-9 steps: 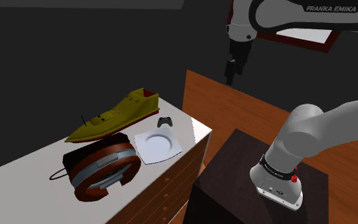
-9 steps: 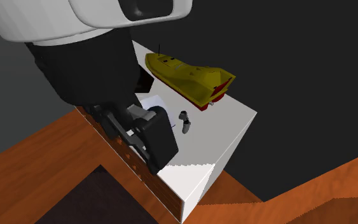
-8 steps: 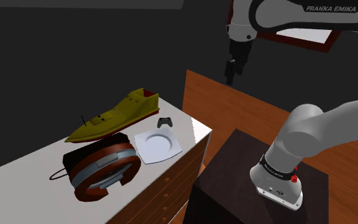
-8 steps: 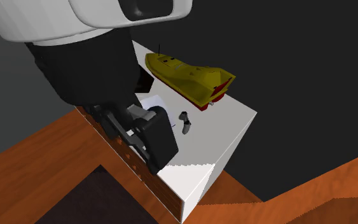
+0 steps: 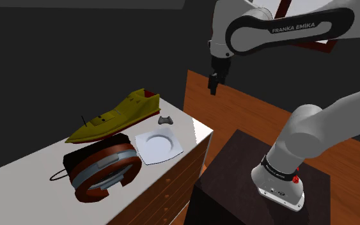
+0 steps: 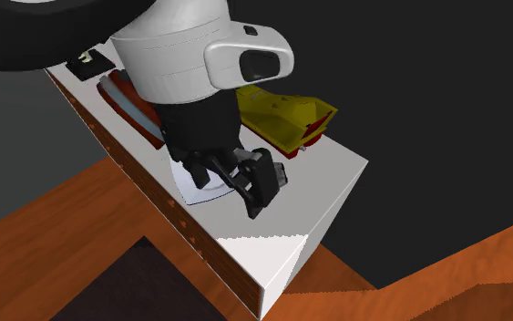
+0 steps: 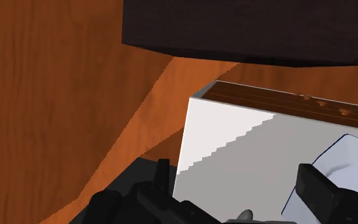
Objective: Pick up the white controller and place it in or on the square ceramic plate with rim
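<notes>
Controller [image 5: 165,120], drawn dark grey, lay on the white cabinet top [image 5: 192,128] just beyond the far rim of the square white plate [image 5: 159,146]. In the shoulder view, a round red-brown object with a grey band [image 5: 101,167] sat left of the plate, and a yellow model boat [image 5: 117,115] lay behind the plate to its left. The black gripper [image 5: 213,83] hung above and right of the plate, well apart from it. Its fingers stood wide apart, clasping nothing. The dark stand [image 5: 236,166] stood right of the plate.

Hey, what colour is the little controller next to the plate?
The controller is dark grey, not white; clearest in the shoulder view.
</notes>
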`<state>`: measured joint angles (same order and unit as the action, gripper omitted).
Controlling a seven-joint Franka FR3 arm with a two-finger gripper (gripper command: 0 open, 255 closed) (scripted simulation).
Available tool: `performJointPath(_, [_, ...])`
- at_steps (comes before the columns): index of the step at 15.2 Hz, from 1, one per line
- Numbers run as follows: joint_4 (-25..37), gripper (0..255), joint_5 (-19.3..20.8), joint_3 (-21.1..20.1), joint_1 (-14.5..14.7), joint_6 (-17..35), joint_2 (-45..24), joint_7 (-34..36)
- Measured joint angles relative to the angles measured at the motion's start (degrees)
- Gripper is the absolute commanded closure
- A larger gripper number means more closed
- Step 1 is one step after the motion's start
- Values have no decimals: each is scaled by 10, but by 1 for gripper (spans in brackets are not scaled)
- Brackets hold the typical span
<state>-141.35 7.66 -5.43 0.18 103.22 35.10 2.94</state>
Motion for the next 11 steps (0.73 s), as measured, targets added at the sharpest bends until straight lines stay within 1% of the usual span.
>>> performJointPath(4, [-15,0,8,-9,4,84,-63,7])
performJointPath(7, [-4,0,17,-19,5,137,-125,15])
performJointPath(11, [20,0,41,-28,2,212,-218,27])
